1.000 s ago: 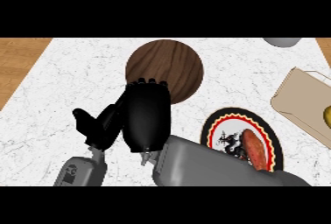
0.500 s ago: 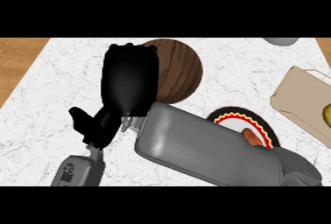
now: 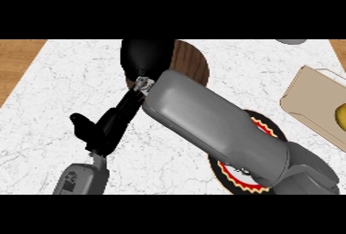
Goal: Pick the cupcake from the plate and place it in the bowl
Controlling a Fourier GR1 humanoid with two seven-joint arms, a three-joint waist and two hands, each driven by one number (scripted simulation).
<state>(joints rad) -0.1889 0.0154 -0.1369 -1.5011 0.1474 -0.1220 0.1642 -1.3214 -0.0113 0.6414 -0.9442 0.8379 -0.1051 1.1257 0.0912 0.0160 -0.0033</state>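
My right hand [image 3: 147, 57] is hanging over the brown bowl [image 3: 194, 68]; I cannot tell its grip, and the cupcake is showing nowhere. My left hand [image 3: 101, 130] is resting open on the bench [image 3: 61, 87], my right forearm covering the plate [image 3: 265, 132].

— Surface?
— White marbled counter top [image 3: 61, 82], grey veining; a wooden strip shows along its left edge and at the far right corner.

— Items directly on it?
— 4 seen. Item 1: brown wooden bowl [image 3: 194, 64], far centre, mostly hidden. Item 2: plate [image 3: 265, 128] with a black rim and a red-and-yellow band, near right, largely covered. Item 3: tan cutting board [image 3: 310, 98] at the right edge, set at an angle, with a yellow object [image 3: 340, 116] on it cut off by the edge. Item 4: grey round object [image 3: 292, 41] at the far edge — only a sliver shows.

— Spacing?
— Bowl and plate apart; board apart from the plate.
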